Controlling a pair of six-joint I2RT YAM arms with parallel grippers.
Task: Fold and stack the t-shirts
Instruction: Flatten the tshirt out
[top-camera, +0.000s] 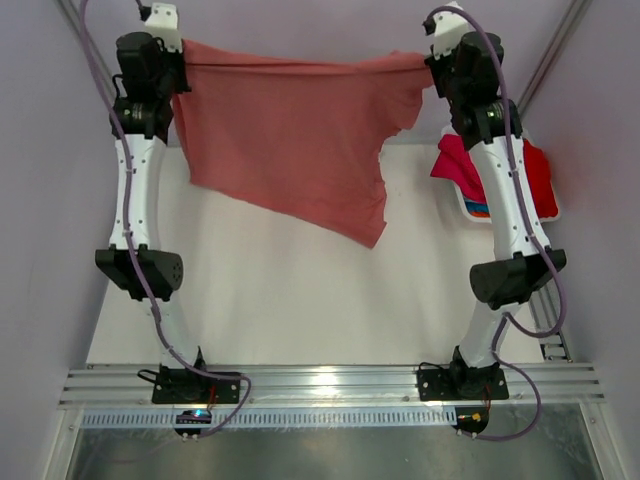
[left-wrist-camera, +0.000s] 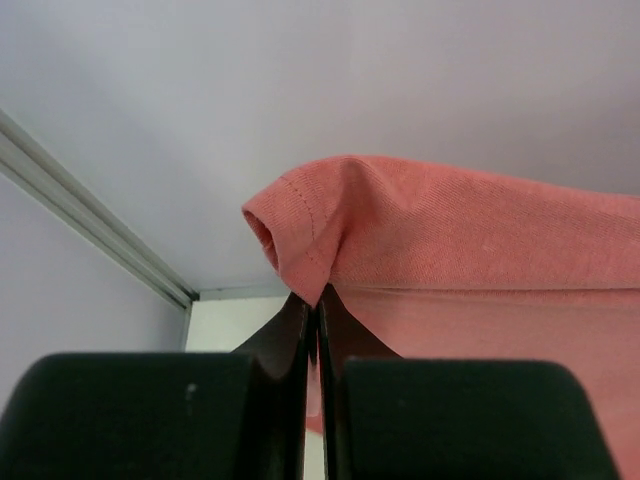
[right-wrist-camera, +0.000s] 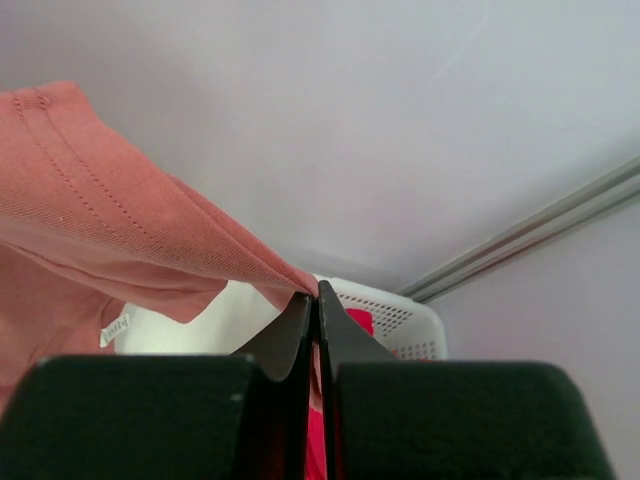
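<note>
A salmon pink t-shirt (top-camera: 290, 140) hangs stretched in the air between both arms, well above the white table (top-camera: 300, 300). My left gripper (top-camera: 182, 62) is shut on its left top corner; the left wrist view shows the hemmed cloth (left-wrist-camera: 400, 225) pinched at the fingertips (left-wrist-camera: 317, 300). My right gripper (top-camera: 428, 65) is shut on the right top corner, where the cloth (right-wrist-camera: 120, 210) runs off to the left from the fingertips (right-wrist-camera: 315, 292). The shirt's lower part droops to a point at mid-table. More t-shirts, magenta and red (top-camera: 462, 168), lie in the basket.
A white plastic basket (top-camera: 470, 205) stands at the right back of the table, partly behind the right arm; its perforated rim (right-wrist-camera: 400, 315) shows in the right wrist view. Lilac walls with metal rails close in the back and sides.
</note>
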